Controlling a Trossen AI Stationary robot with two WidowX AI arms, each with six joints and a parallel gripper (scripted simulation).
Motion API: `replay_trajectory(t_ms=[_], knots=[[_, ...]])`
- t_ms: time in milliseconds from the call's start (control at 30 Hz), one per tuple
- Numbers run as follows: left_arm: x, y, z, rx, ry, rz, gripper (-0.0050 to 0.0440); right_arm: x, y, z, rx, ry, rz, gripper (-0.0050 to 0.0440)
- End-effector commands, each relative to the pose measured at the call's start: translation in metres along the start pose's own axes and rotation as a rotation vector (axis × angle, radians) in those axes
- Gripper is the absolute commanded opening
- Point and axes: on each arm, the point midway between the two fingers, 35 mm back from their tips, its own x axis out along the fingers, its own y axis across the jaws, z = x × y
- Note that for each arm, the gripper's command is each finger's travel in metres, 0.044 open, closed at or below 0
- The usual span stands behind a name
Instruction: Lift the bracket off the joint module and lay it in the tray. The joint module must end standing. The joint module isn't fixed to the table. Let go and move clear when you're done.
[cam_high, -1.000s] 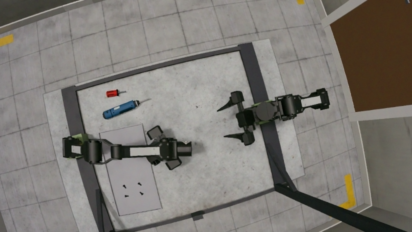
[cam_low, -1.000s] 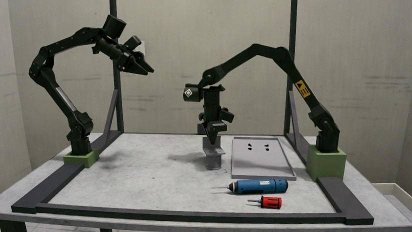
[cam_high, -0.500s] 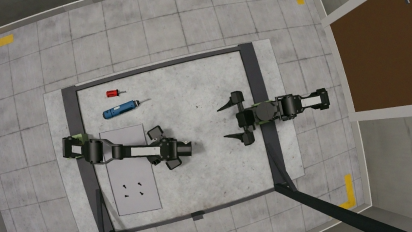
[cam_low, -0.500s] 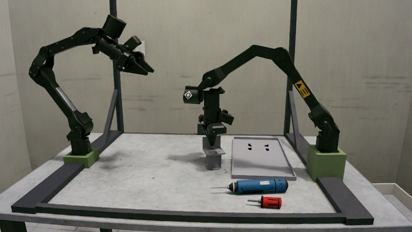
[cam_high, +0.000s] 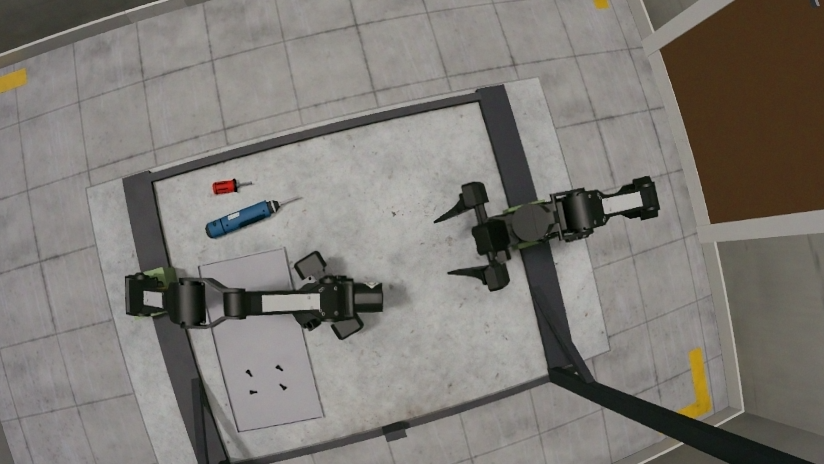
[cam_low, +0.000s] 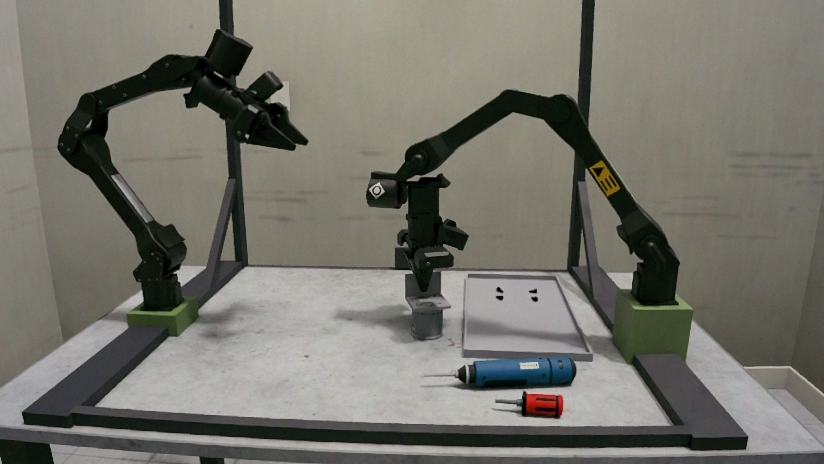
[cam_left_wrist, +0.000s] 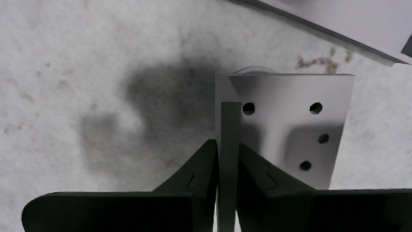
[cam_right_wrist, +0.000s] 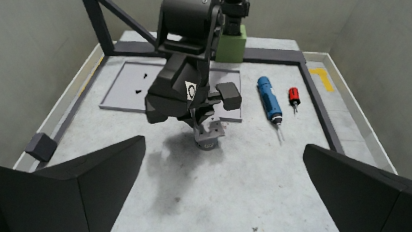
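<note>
The grey L-shaped bracket (cam_left_wrist: 287, 125) sits on top of the grey cylindrical joint module (cam_low: 426, 325), which stands upright near the table's middle, just beside the tray (cam_low: 521, 314). My left gripper (cam_left_wrist: 221, 147) points straight down and is shut on the bracket's upright flange; it also shows in the exterior view (cam_low: 425, 275). The bracket's flat flange with its holes lies over the module, most of which is hidden in the left wrist view. My right gripper (cam_low: 291, 135) is open and empty, held high and far from the module.
The flat grey tray (cam_high: 259, 340) holds several small black screws (cam_high: 266, 380). A blue power screwdriver (cam_low: 516, 371) and a red stubby screwdriver (cam_low: 539, 404) lie near the table's edge beyond the tray. A dark raised frame borders the table.
</note>
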Motion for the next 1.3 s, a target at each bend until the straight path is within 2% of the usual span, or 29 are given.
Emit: replay_trajectory(t_ms=[0,333,533,733,1267], knots=[[-0.011,0.003,-0.004,0.001,0.027,0.018,-0.0002,-0.004,0.0,0.005,-0.003,-0.016,0.001,0.044],[-0.016,0.005,-0.007,0.001,0.031,0.021,-0.0005,-0.004,0.0,0.005,-0.003,-0.016,0.001,0.044],[-0.034,0.007,-0.011,0.001,0.042,0.027,-0.005,-0.004,0.0,0.005,-0.003,-0.016,0.001,0.044],[-0.05,0.007,-0.01,0.001,0.049,0.031,-0.005,-0.004,0.0,0.005,-0.003,-0.016,0.001,0.044],[-0.047,0.002,-0.003,0.001,0.04,0.026,-0.005,-0.004,0.0,0.005,-0.003,-0.016,0.001,0.044]])
